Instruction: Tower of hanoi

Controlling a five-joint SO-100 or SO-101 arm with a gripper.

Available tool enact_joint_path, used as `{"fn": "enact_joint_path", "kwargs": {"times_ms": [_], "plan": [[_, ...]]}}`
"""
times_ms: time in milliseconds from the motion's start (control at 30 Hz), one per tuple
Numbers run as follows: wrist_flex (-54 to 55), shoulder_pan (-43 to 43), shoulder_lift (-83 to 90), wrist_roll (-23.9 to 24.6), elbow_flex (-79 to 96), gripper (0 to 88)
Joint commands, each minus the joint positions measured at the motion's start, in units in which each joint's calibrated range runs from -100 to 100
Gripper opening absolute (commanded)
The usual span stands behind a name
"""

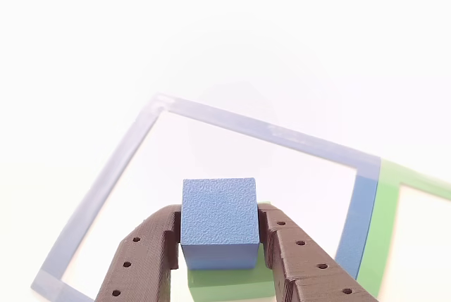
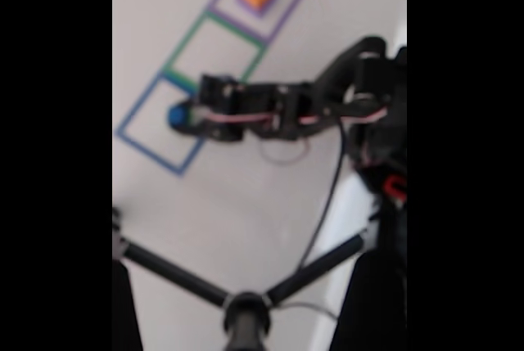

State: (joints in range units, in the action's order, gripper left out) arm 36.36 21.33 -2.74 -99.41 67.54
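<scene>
Blue cube (image 1: 219, 221) pinched between the two brown fingers (image 1: 144, 256), over the blue-taped square (image 1: 106, 182).

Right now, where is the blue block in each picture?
Other view: the blue block sits low in the middle, between the claw's brown fingers, inside the blue tape square.
Fixed view: the blue block is a small blurry spot at the left, at the arm's tip, inside the blue tape square.
Shared landmark: the blue tape square, with the green tape square beside it.
</scene>
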Motion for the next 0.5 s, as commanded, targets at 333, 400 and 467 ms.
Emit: {"fn": "enact_joint_path", "kwargs": {"times_ms": [333,400,467], "plan": [[2.2,-0.9,1.2,-0.6,-2.3,25.6],[2.1,-0.9,2.3,-0.6,-2.3,26.0],[1.1,-0.7,4.4,-0.6,-2.3,26.0]]}}
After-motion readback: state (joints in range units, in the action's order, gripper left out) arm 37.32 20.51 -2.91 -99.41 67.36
